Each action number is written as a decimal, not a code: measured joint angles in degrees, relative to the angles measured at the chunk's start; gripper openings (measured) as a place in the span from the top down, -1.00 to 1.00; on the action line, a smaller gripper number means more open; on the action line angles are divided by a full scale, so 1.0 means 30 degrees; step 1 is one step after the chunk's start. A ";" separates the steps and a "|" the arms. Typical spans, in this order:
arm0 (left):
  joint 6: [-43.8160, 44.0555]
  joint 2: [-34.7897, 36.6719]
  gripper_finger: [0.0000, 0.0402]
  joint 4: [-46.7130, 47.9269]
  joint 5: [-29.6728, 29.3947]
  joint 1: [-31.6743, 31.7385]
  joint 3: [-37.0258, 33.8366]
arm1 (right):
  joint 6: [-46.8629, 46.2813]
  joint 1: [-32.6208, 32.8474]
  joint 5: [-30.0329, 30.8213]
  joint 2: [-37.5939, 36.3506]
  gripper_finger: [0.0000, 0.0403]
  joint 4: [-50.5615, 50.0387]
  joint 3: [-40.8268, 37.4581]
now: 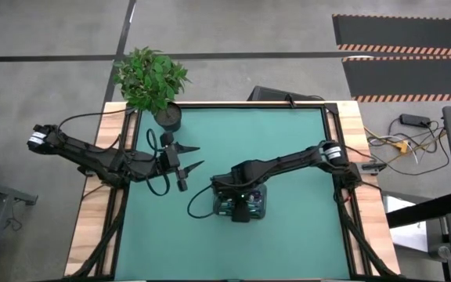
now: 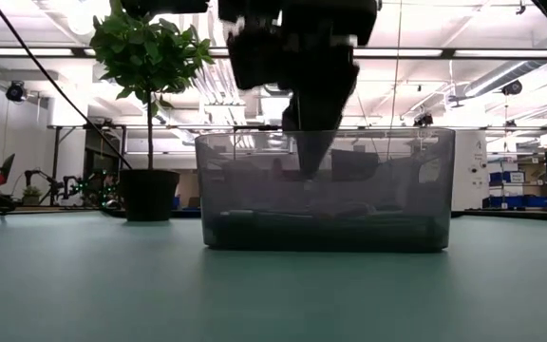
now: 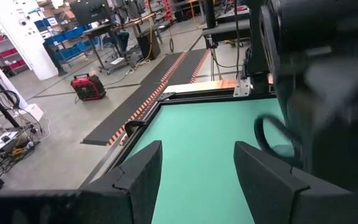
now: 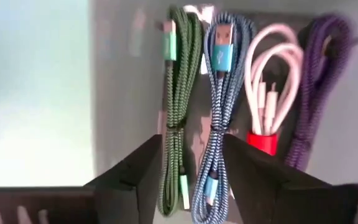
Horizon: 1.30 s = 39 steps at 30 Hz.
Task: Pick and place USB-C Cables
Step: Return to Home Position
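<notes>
A grey translucent tray (image 2: 397, 190) stands on the green table (image 1: 288, 149). Four cable bundles lie side by side on its floor: green (image 4: 178, 106), light blue (image 4: 224, 106), white with a red band (image 4: 269, 93) and dark purple-navy (image 4: 319, 87). My right gripper (image 4: 191, 171) is open and points down into the tray (image 1: 263, 205). Its fingers stand above the green and light blue bundles without touching them; the low view shows the right gripper (image 2: 311, 157) clear of the tray floor. My left gripper (image 1: 193, 157) is open, above bare table left of the tray.
A potted plant (image 1: 153, 82) stands at the table's far left corner, seen also in the low view as the plant (image 2: 150, 66). Black arm wires (image 1: 202, 205) loop beside the tray's left side. Bare green table (image 3: 210, 137) lies ahead of my left gripper (image 3: 197, 171).
</notes>
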State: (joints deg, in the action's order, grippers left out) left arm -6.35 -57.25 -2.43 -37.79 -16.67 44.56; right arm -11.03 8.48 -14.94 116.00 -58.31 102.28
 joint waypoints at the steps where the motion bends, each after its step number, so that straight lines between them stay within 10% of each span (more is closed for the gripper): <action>1: 0.0000 0.0000 0.08 0.0005 0.0002 0.0000 -0.0007 | 0.0148 0.0005 0.0132 -0.0291 0.20 0.0033 0.0000; 7: -0.0006 0.0016 0.08 0.0004 0.0051 -0.0211 -0.0161 | 0.1729 0.0962 0.4881 -0.3000 0.21 0.2694 -0.1421; 24: -0.0006 0.2673 0.10 -0.0047 0.2406 -0.2514 -0.2180 | 0.6943 0.1361 0.8017 -1.3681 0.46 1.9711 -1.5266; 39: 0.0355 0.7930 0.94 -0.0024 0.4403 -0.2565 -0.5669 | 0.7521 0.0342 0.7978 -2.0261 0.81 2.5701 -2.3229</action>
State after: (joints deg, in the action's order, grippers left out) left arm -5.29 -33.46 -2.50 -24.58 -24.36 27.55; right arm 11.53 9.50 8.99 55.22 18.79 32.59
